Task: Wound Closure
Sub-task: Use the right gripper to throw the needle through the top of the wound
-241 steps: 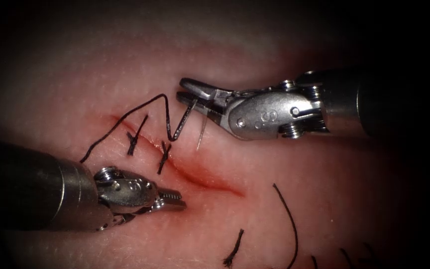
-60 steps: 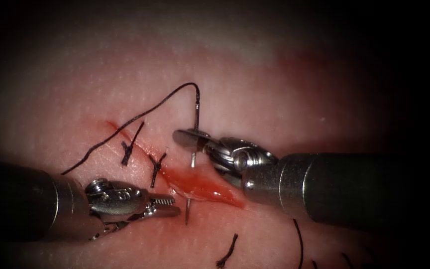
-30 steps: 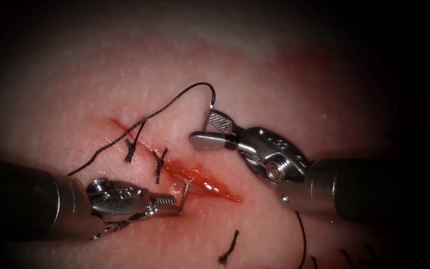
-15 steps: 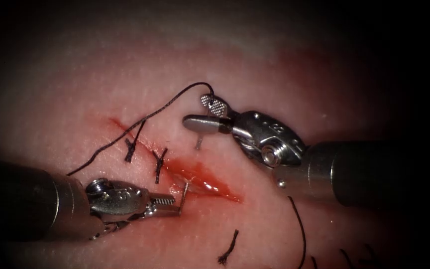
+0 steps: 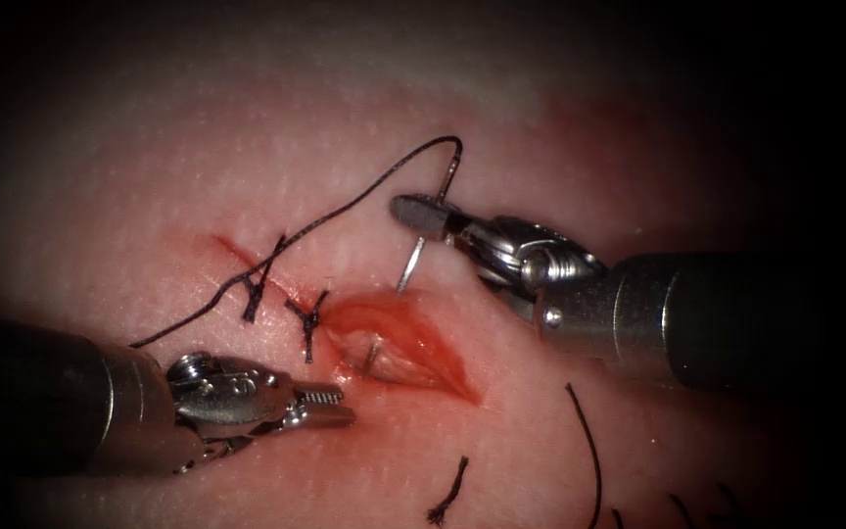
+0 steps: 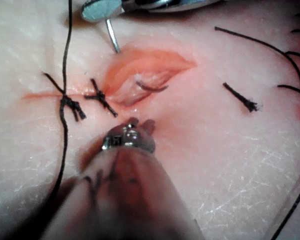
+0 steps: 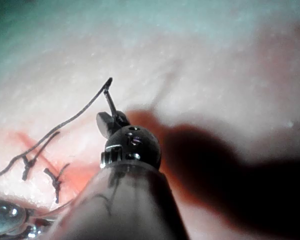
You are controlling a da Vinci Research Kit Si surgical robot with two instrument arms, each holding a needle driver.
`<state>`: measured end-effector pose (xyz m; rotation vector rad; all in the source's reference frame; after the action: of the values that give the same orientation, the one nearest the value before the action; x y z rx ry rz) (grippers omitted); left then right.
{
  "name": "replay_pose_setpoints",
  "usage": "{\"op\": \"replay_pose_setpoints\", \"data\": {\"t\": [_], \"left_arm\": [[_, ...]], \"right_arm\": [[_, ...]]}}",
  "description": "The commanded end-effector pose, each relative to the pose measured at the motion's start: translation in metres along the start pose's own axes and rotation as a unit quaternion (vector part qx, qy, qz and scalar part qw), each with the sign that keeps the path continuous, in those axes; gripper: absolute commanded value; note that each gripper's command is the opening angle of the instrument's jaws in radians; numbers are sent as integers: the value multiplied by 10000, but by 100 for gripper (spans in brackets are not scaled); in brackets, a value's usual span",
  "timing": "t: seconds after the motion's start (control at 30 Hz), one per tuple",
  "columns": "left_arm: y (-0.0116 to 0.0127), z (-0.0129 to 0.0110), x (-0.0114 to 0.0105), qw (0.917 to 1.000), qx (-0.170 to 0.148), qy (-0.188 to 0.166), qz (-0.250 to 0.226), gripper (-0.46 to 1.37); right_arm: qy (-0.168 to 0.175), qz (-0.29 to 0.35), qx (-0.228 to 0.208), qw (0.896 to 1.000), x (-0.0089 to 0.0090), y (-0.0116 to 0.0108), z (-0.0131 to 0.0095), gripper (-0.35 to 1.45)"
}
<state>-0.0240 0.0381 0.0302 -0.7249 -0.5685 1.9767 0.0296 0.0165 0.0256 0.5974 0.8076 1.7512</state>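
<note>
- Gripping the needle [image 5: 413,263] near its thread end, the right tool [image 5: 421,212] had its jaws pinched on the shaft above the right lip of the cut [image 5: 399,338].
- The needle entered the tissue [image 5: 560,157] on the right side of the cut, just below the right tool's jaws; a short length of it showed again inside the open wound, and its tip was not visible on the left side.
- Half a second before, the tip had stood out of the left lip beside the left tool [image 5: 330,407]; now it sat back within the gap, and the cut gaped wider.
- The left tool lay on the left side of the cut, near the lip, jaws slightly parted, holding nothing.
- The thread [image 5: 345,208] ran from the needle's end in an arc above the right tool, then down and left across the upper stitch [image 5: 255,294].
- A second stitch [image 5: 310,318] crossed the cut just above the open part.
- Red fluid [image 5: 423,343] lined the open wound.
- Cut thread ends [image 5: 447,495] lay on the tissue below the cut, well apart from both tools.
- In the left wrist view the needle [image 6: 111,35] ran down into the tissue beside the wound [image 6: 145,70].
</note>
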Motion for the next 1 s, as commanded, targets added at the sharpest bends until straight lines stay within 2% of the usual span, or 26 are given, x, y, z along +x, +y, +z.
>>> {"op": "replay_pose_setpoints", "data": {"t": [0.03, 0.23, 0.57, 0.7, 1.0], "left_arm": [[0, 0, 0, 10000, 6, 0, 0, 10], [-2, 1, 4, 10000, -15, 22, 30, 11], [-2, -1, 6, 10000, -22, 15, 55, 9], [-2, -2, 7, 10000, -39, 38, 51, 10], [-2, -2, 9, 10000, -40, 35, 77, 9]], "right_arm": [[-65, 23, -118, 9999, -1, 0, 0, -35], [-508, 84, -171, 9985, -17, -1, 11, -35], [-1025, 165, -24, 9946, -62, -11, 28, -35], [-1192, 214, -84, 9926, -75, -10, 26, -35], [-1372, 247, -192, 9900, -89, -3, 11, -35]]}}
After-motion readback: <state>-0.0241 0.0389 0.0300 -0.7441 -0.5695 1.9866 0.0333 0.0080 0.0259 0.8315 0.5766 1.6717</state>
